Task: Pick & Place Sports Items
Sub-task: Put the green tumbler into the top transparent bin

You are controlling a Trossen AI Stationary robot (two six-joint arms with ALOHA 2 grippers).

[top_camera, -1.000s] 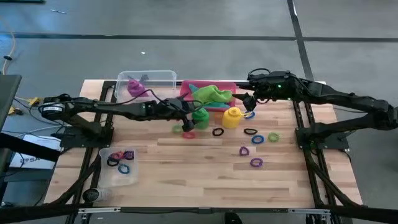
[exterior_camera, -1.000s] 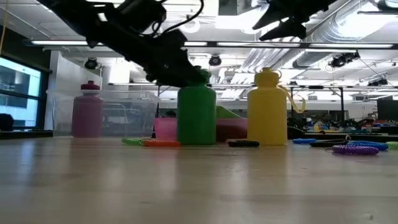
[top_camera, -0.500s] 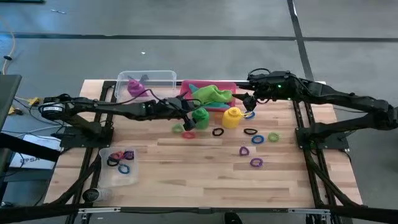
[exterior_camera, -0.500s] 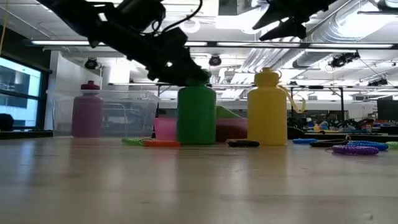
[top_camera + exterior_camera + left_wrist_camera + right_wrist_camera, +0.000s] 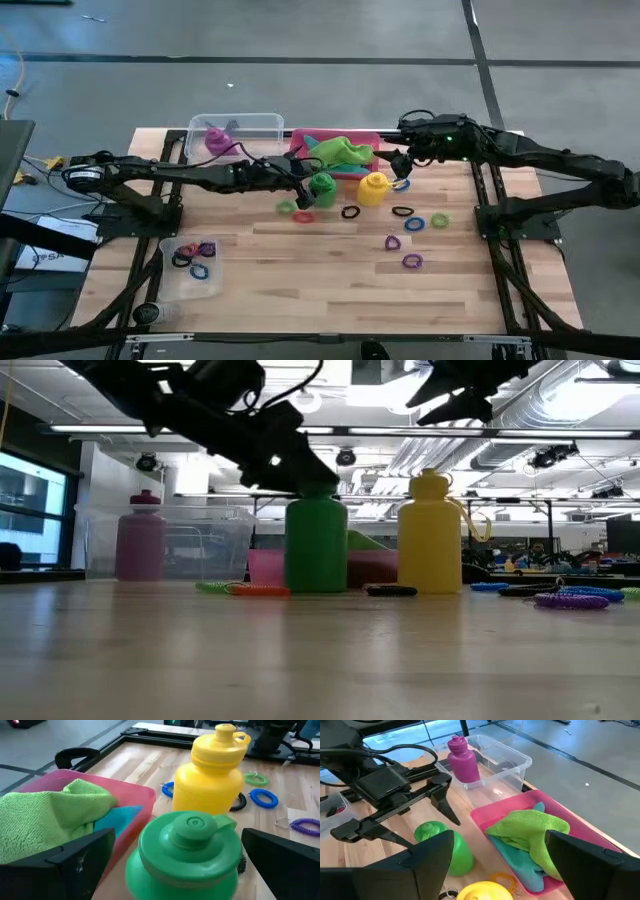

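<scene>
The left gripper (image 5: 306,187) hangs just above the small green plastic bottle (image 5: 322,186), its two dark fingers spread apart on either side of the cap and not clamped on anything. That bottle stands upright on the pale wooden worktop (image 5: 300,270), just in front of the pink rectangular tray (image 5: 300,143). Beside it, close but not touching, stands the small yellow plastic bottle (image 5: 373,188) with its loop on the cap.

The right gripper (image 5: 399,167) hovers over the worktop near the yellow bottle and the tray's end, its fingers also held apart and holding nothing.

In the pink tray a large crumpled green cloth (image 5: 340,152) lies on top of a teal cloth (image 5: 520,857), which peeks out beneath it. To the left of the tray sits a clear plastic tub (image 5: 265,125) with a small purple bottle (image 5: 216,141) standing upright inside it.

Small coloured coiled rings (image 5: 415,224) are scattered on the worktop in front of the bottles, blue, green, purple and black among them. A second, smaller clear tub (image 5: 170,285) near the worktop's front left corner holds a few more rings (image 5: 200,258).
</scene>
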